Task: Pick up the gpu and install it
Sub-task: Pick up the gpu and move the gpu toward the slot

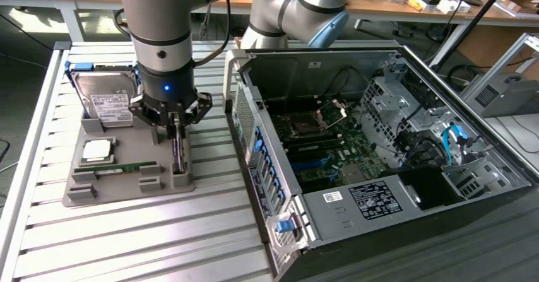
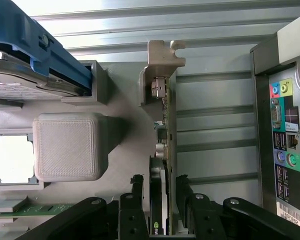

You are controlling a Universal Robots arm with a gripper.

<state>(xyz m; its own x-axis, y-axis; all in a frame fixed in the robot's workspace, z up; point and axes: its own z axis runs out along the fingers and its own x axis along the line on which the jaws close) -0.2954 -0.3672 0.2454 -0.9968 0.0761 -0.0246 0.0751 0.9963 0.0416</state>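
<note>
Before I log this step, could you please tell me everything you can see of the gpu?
The gpu is a thin dark circuit card standing on its long edge in a slot of the grey plastic holder, beside the open computer case. A silvery metal bracket with a small port caps one end. The open tool straddles the card away from the bracket; whether it touches the card is unclear.

The gpu is dark with a silvery bracket, the tray grey, the memory stick green.
</note>
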